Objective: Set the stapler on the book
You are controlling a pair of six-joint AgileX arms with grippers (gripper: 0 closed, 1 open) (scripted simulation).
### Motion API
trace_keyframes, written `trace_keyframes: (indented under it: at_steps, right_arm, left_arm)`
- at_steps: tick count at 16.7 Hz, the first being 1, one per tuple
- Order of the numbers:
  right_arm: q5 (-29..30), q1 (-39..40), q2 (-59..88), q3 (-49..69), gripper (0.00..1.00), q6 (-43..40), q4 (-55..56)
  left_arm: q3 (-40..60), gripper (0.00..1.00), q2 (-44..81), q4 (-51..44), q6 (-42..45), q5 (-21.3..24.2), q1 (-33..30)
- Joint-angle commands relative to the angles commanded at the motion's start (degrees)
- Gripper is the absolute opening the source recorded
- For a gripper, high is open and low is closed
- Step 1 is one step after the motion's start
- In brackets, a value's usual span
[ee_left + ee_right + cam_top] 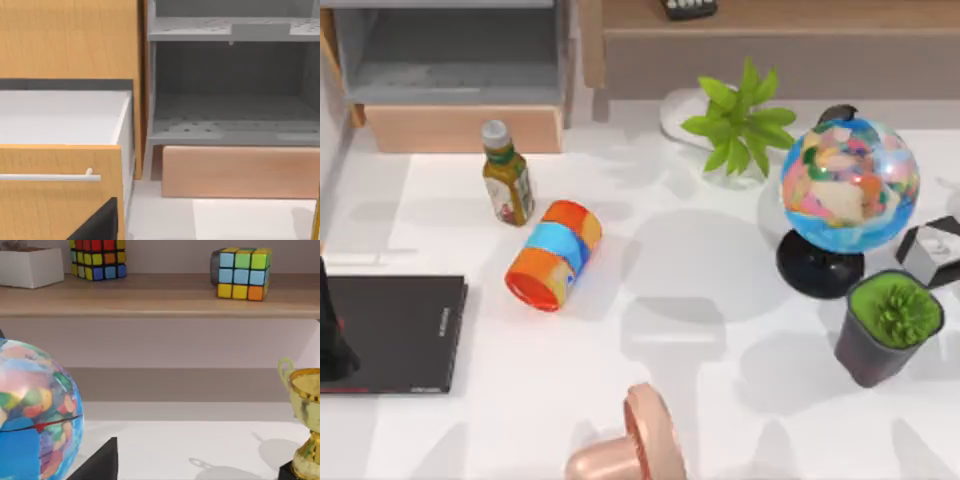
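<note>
**A:** From above, what step are we at?

**B:** Placing, I judge. The left gripper (332,345) hangs over the book (395,335), which lies flat at the table's left edge. I cannot tell its grip, nor where the stapler is. If it carries the stapler, the next move is a level lowering onto the cover. The right gripper (932,250) is out of the top view, in front and to the right of the globe (848,185).

**A:** Containers?

**B:** The dark pot (868,355) holds a spiky green plant (900,312).

**A:** Left wrist view?

**B:** An open drawer (65,117) with a bare white inside, beside grey shelf bays (230,100) with nothing seen in them.

**A:** Right wrist view?

**B:** The globe again, a gold trophy (305,425), and a wooden shelf (160,295) carrying puzzle cubes (242,272).
</note>
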Motion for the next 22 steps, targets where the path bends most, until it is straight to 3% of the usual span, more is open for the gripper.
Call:
trace_keyframes:
  at_steps: [5,9,14,22]
  right_arm:
    - [0.0,0.0,0.0,0.0,1.0,0.0,0.0]
    - [0.0,0.0,0.0,0.0,1.0,0.0,0.0]
    - [0.0,0.0,0.0,0.0,1.0,0.0,0.0]
    - [0.0,0.0,0.0,0.0,1.0,0.0,0.0]
  left_arm:
    - [3.05,1.0,3.03,-1.77,0.04,-0.07,0.44]
    - [14.56,1.0,14.48,-8.39,0.19,-0.3,2.07]
    - [37.76,1.0,37.67,-21.48,0.43,-0.66,5.25]
    - [84.99,1.0,85.36,-47.59,0.62,-0.88,11.46]
